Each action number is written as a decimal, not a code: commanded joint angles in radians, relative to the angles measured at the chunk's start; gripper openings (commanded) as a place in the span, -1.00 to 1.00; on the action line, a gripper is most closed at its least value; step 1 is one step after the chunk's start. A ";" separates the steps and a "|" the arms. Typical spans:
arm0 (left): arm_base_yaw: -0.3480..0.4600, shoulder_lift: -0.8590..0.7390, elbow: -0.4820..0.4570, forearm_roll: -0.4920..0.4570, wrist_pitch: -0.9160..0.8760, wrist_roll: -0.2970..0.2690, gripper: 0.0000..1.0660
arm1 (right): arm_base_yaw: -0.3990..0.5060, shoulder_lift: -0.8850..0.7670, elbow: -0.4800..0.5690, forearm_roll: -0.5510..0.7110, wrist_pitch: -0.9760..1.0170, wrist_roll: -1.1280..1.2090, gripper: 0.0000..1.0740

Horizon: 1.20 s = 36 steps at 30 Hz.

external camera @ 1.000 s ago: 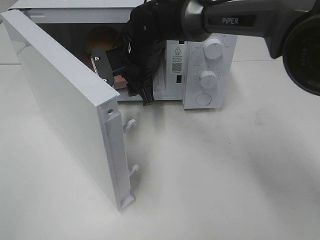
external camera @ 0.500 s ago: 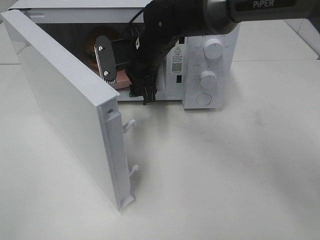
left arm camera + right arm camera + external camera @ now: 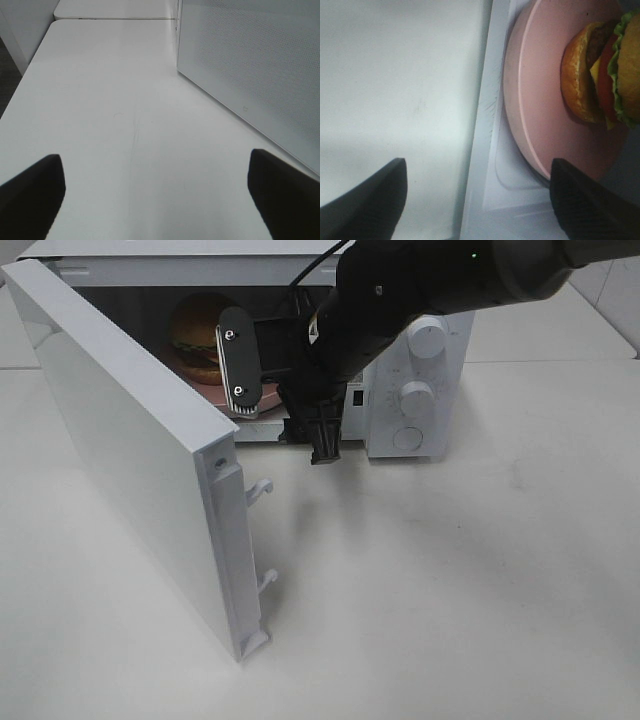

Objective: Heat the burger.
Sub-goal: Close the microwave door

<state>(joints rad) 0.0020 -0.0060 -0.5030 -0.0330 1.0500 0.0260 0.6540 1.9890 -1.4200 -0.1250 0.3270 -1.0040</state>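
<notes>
burger (image 3: 600,75): sitting on the pink plate inside the microwave, just past the right fingertips (image 3: 580,200)
right gripper (image 3: 477,200): hanging wide open, empty
left gripper (image 3: 160,195): looks like it's hanging open too

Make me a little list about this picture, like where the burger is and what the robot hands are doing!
burger: sits on the pink plate, inside the microwave
door: swung wide open
right gripper: open, holding nothing, at the microwave's opening, not touching the plate
left gripper: open, holding nothing, above the white table, next to the door
step left: door not yet shut
</notes>
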 commanded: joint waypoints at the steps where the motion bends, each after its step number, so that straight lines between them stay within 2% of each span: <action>1: -0.004 -0.019 0.004 -0.002 -0.013 -0.004 0.71 | 0.001 -0.068 0.078 -0.003 -0.013 0.039 0.42; 21: -0.004 -0.019 0.004 -0.002 -0.013 -0.004 0.71 | 0.001 -0.336 0.401 -0.003 -0.038 0.133 0.42; 29: -0.004 -0.019 0.004 -0.002 -0.013 -0.004 0.71 | 0.001 -0.454 0.522 -0.004 -0.032 0.324 0.42; 33: -0.004 -0.019 0.004 -0.002 -0.013 -0.004 0.71 | 0.001 -0.537 0.607 -0.005 -0.014 0.568 0.42; 36: -0.004 -0.019 0.004 -0.002 -0.013 -0.004 0.71 | 0.001 -0.550 0.619 -0.005 -0.003 0.601 0.42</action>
<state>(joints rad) 0.0020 -0.0060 -0.5030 -0.0330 1.0500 0.0260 0.6540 1.4520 -0.8080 -0.1260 0.3160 -0.4450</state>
